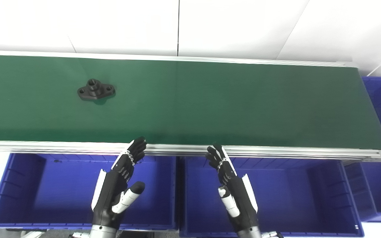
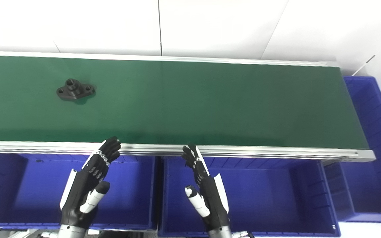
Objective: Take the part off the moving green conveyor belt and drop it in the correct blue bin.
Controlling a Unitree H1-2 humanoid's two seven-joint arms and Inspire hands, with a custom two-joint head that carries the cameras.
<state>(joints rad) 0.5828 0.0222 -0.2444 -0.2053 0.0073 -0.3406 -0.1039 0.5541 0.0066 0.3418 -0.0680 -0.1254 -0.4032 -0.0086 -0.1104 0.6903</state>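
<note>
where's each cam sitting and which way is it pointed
Left eye view: on the head, looking down over the green conveyor belt and the blue bins; both open hands, left hand and right hand, rise from the bottom edge.
Right eye view: beside it, a little to the right, same downward aim; the same hands show, shifted left.
Shared: the black part on the belt's left stretch, the bins, the white wall.
</note>
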